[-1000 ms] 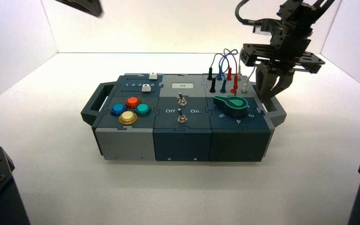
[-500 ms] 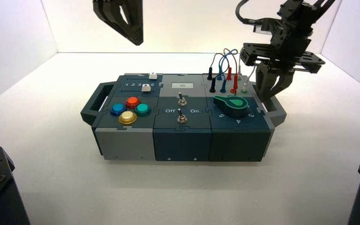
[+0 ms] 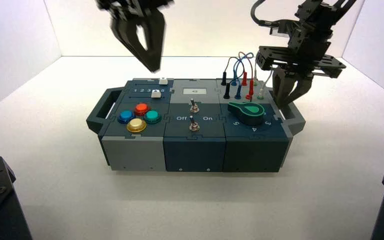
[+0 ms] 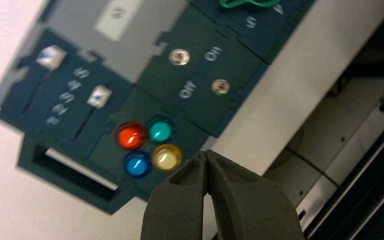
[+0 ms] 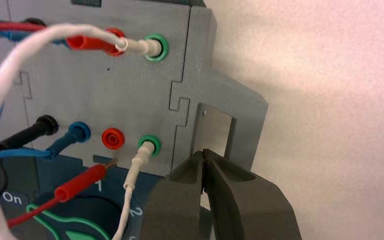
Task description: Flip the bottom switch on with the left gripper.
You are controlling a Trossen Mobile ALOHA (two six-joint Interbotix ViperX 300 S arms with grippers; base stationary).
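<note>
The bottom switch (image 3: 194, 125) is a small silver toggle on the box's middle dark panel, between the white "Off" and "On" lettering. It also shows in the left wrist view (image 4: 220, 86), seen end-on. My left gripper (image 3: 153, 67) hangs in the air above the box's back left, over the sliders, well clear of the switch. Its two tapered fingers are shut and empty, as the left wrist view (image 4: 206, 153) shows. My right gripper (image 3: 290, 98) is shut and empty beside the box's right handle (image 5: 230, 125), and it also shows in the right wrist view (image 5: 203, 152).
An unlettered toggle (image 3: 193, 106) stands just behind the bottom switch. Red, blue, teal and yellow buttons (image 3: 139, 116) sit front left, with two white sliders (image 3: 156, 93) behind them. A green knob (image 3: 247, 112) and plugged wires (image 3: 240, 80) fill the right side.
My left gripper has come down into view from the top left and moved right, toward the box's back left. The right arm and the box have not moved.
</note>
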